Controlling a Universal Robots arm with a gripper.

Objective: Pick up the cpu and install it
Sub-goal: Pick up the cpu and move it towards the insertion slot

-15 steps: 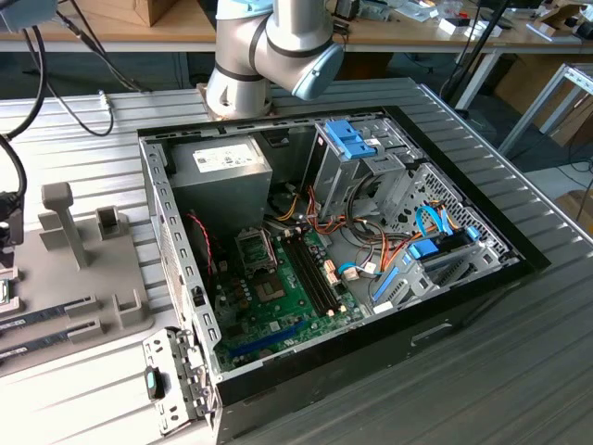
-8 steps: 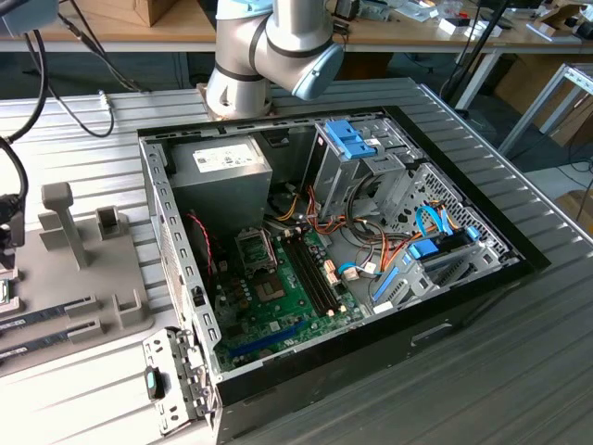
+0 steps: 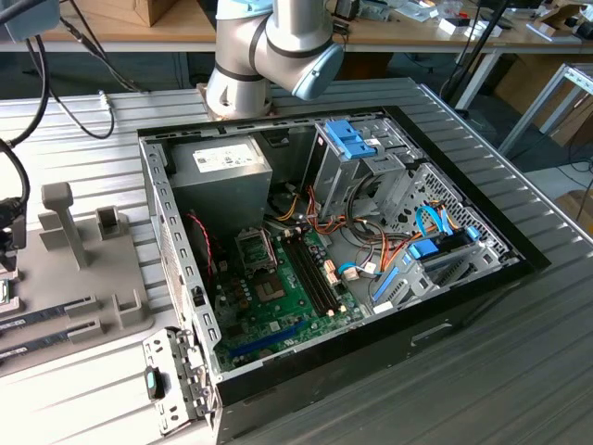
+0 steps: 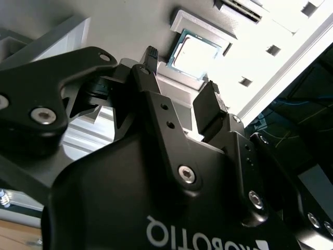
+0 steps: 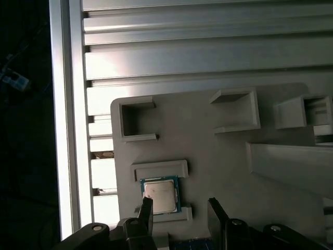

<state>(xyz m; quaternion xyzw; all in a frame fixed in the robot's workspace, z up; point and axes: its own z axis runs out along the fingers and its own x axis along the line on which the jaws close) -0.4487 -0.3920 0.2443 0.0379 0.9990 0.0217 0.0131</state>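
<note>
We're over a ribbed aluminium table (image 3: 519,371), slat after slat of bare metal. Wooden workbenches (image 3: 120,32) run along the back of the room. On the table sits one open computer case (image 3: 371,357), and the arm (image 3: 278,46) reaches in from behind it.

In the first wrist view, a flat grey tray (image 5: 218,156) lies on those slats, right under the gripper (image 5: 182,219). Its two black fingers (image 5: 146,213) stand well apart with nothing between them, wide and empty.

And there's the cpu (image 5: 160,195). It's a small square chip with a plain silver-grey metal top and a thin green rim around it, lying flat on the tray. It sits just ahead of the fingertips, closer to one finger than the other, and not yet touched as far as I can tell. It's caught between two low grey lips (image 5: 158,169), one on the gripper's side and one beyond. In the second wrist view the bright top of the chip peeks out just past the fingertips.

Counting up: one chip, two fingers and two lips around the chip. Farther from the gripper there are three more open-sided pockets (image 5: 237,109) on the tray.
</note>
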